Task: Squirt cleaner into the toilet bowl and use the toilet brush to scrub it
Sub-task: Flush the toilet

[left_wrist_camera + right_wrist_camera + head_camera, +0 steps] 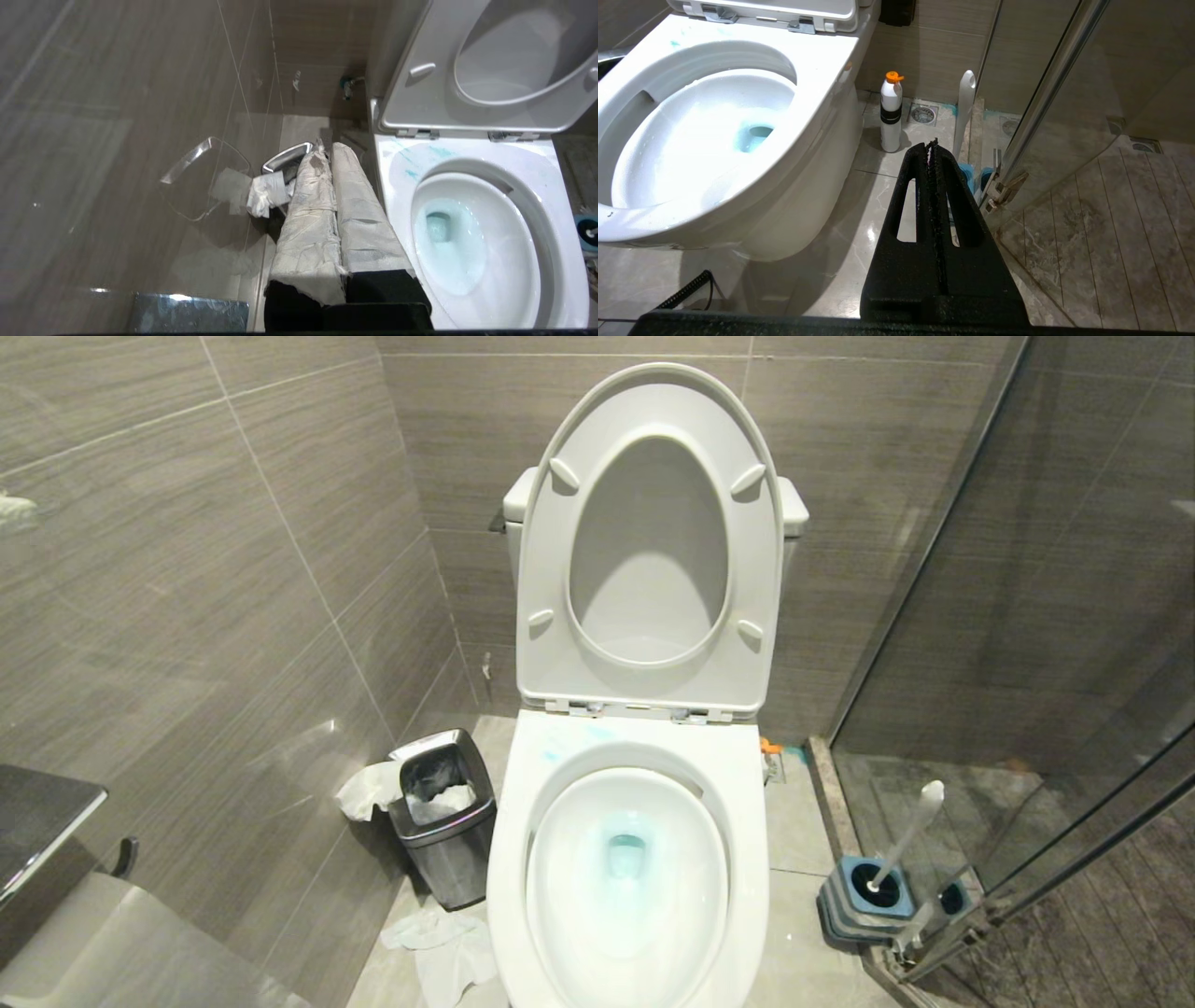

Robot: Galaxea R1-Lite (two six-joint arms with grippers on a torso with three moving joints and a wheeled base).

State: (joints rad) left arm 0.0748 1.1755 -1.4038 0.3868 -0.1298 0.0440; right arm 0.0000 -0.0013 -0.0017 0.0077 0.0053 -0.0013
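The toilet bowl (750, 840) stands in the middle with seat and lid raised. Cleaner shows as turquoise smears (569, 744) on the back rim and a teal tint in the water (627, 855). The toilet brush (910, 833) stands in its blue-grey holder (851, 907) on the floor right of the bowl, its bristle head hidden inside. My left gripper (327, 147), its fingers wrapped in white tape, is shut and empty, hanging left of the bowl (397, 196) above the bin. My right gripper (931, 143) is shut and empty, low to the right of the bowl (822, 60), pointing toward the brush (964, 105).
A steel waste bin (446, 817) with tissue sits left of the bowl, and more tissue (448, 952) lies on the floor. A white bottle with an orange cap (891, 114) stands behind the bowl's right side. A glass shower door (1027, 709) closes off the right.
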